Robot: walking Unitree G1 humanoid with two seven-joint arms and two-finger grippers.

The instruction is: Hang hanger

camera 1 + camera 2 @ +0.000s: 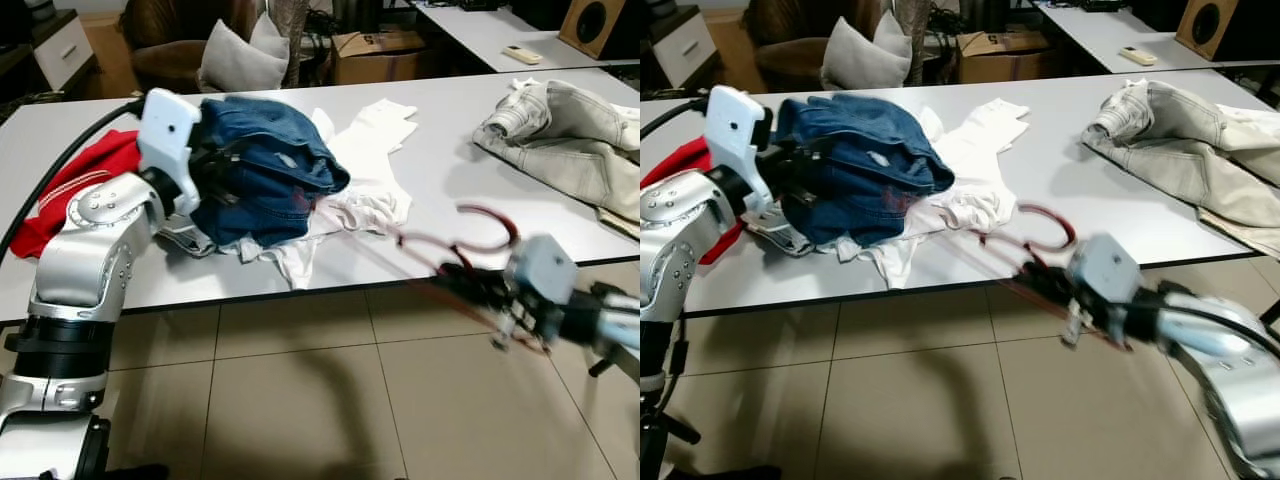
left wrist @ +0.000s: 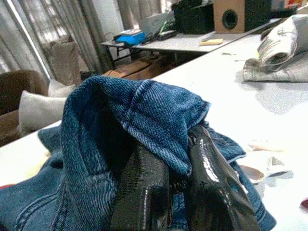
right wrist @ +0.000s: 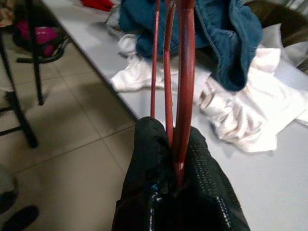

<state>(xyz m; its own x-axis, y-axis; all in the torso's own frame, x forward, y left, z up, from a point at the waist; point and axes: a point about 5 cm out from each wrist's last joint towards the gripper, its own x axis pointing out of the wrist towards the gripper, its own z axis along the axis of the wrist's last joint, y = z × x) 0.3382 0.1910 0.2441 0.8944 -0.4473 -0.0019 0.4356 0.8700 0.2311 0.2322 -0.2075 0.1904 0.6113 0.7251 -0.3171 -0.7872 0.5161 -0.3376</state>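
A red hanger [image 1: 492, 238] is held over the floor just in front of the table's front edge. My right gripper [image 3: 175, 144] is shut on its thin red bars [image 3: 183, 72]; the hook curves up above the gripper [image 1: 472, 287], blurred in the eye views. On the white table [image 1: 450, 170] lies a pile of clothes. My left gripper [image 2: 175, 154] is shut on a fold of the blue denim garment [image 1: 265, 165], which drapes over its fingertips. A white shirt [image 1: 365, 150] lies under and beside the denim.
A red garment [image 1: 85, 175] lies at the table's left, behind my left arm. Light grey jeans [image 1: 570, 140] lie at the table's right end. Tiled floor [image 1: 330, 400] spreads in front of the table. Beyond it stand an armchair with cushions [image 1: 240, 60], a cardboard box [image 1: 375, 55] and another table [image 1: 500, 35].
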